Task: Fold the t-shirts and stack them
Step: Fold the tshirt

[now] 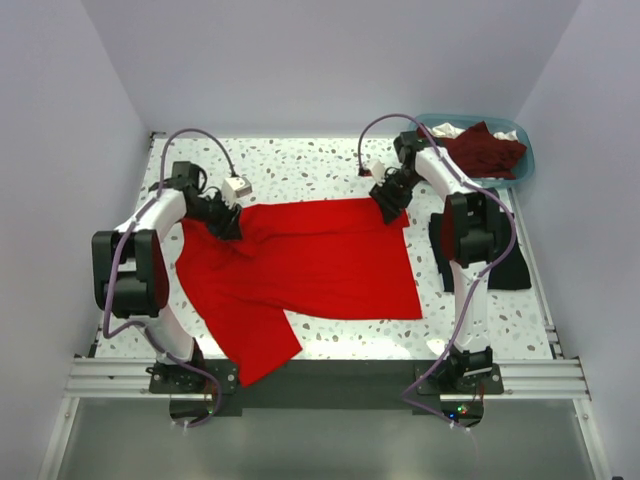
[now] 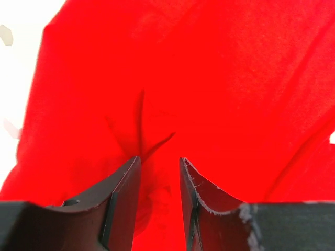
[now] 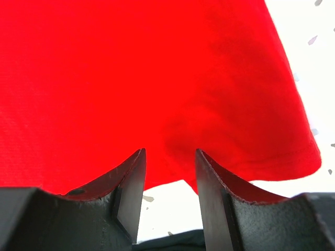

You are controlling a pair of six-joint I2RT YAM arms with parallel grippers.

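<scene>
**Ana:** Start with the big things. What lies on the desk [image 1: 300, 170]?

**Ben:** Mostly the red t-shirt [image 1: 310, 265]. It is spread open across the middle of the speckled top. One long flap runs down to the near edge, by the left arm's base.

**Ana:** And the other shirts?

**Ben:** The black t-shirt [image 1: 515, 275] lies on the right side of the desk, partly hidden behind the right arm. The maroon t-shirt [image 1: 485, 150] is heaped in the light blue basket [image 1: 528, 165] at the far right corner.

**Ana:** Where is the left claw [image 2: 160, 159]?

**Ben:** At the red shirt's far left corner, tips just above the cloth. Its fingers stand partway apart. Creases in the cloth run in toward the gap between them, but they are not closed on it.

**Ana:** The right claw [image 3: 170, 152]?

**Ben:** At the far right corner of the same shirt, also partway open. The shirt's edge dips between its two fingers, with bare desk showing below. It clamps nothing.
</scene>
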